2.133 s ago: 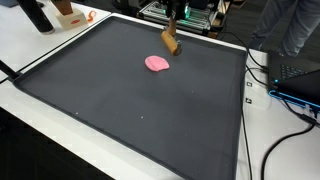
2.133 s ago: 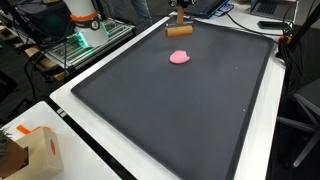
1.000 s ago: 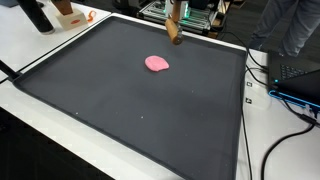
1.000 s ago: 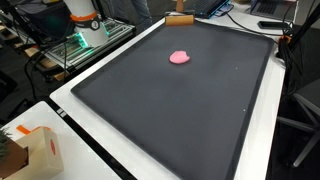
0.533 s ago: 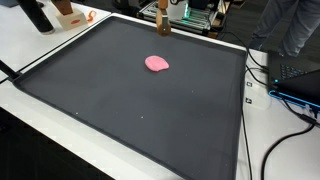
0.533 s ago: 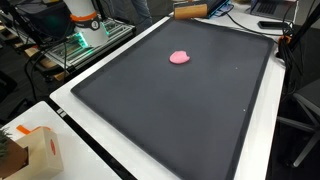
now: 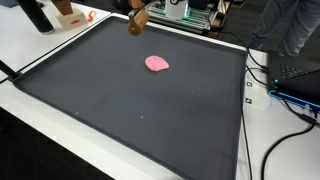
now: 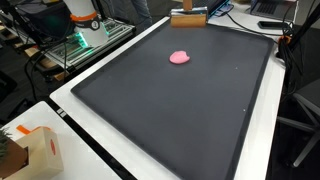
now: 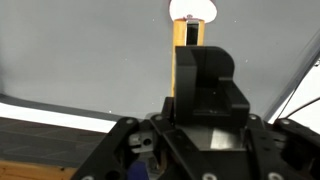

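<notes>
My gripper (image 9: 188, 62) is shut on a light brown wooden roller (image 9: 186, 36), which sticks out ahead of the dark fingers in the wrist view. In both exterior views the roller (image 7: 138, 22) (image 8: 188, 17) hangs in the air over the far edge of the black mat (image 7: 130, 110) (image 8: 190, 110); the gripper itself is mostly cut off by the top of those views. A small flat pink piece (image 7: 156, 63) (image 8: 180, 57) lies on the mat, apart from the roller and nearer than it.
A white table rim (image 7: 40, 55) surrounds the mat. An orange-and-white box (image 8: 38, 150) stands at a near corner. Cables (image 7: 285, 100) and equipment (image 7: 300, 80) lie along one side. A metal rack (image 8: 85, 42) stands beside the mat.
The wooden roller was already in the air; it has been lifted higher and carried away toward the mat's far edge. The pink piece has not moved.
</notes>
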